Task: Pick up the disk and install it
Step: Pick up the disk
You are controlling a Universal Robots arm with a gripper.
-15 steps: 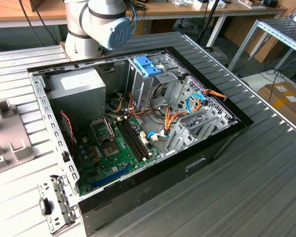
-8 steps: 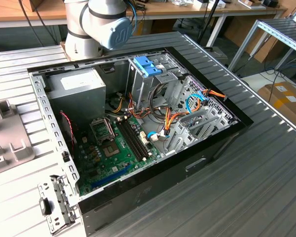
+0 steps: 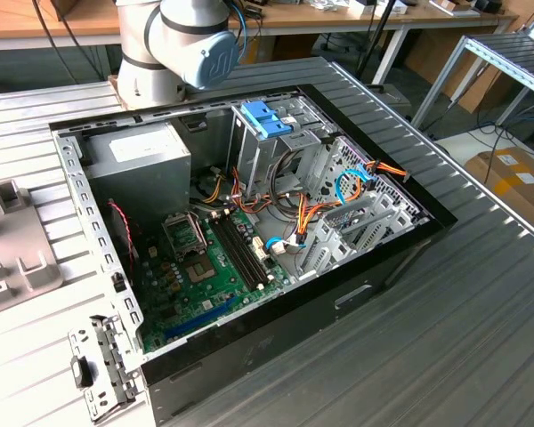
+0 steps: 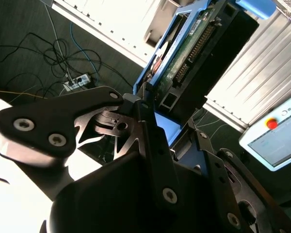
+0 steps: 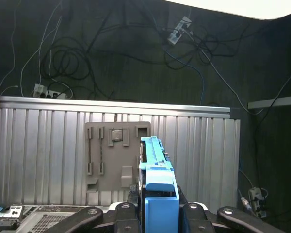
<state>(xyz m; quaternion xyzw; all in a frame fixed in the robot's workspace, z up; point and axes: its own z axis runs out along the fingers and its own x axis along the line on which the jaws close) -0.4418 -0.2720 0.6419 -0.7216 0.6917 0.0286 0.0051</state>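
Your tool (image 5: 157, 209) is clamped on the flat metal disk with bright blue plastic rails (image 5: 157, 177). Its fingers (image 4: 146, 124) press both sides, and the green circuit board (image 4: 191, 46) faces the second wrist view. The disk hangs in the air, clear of the ribbed aluminium table (image 5: 48, 145). In the exterior view, the arm's base (image 3: 160, 53) stands at twelve o'clock of the open black computer case (image 3: 338, 307).

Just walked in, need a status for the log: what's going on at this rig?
The arm's gripper is shut on the disk, a flat hard drive with bright blue plastic side rails, held in the air in both wrist views. Behind it, the first wrist view shows a ribbed aluminium table bearing a grey moulded holder plate. The disk is not yet in the open black computer case.
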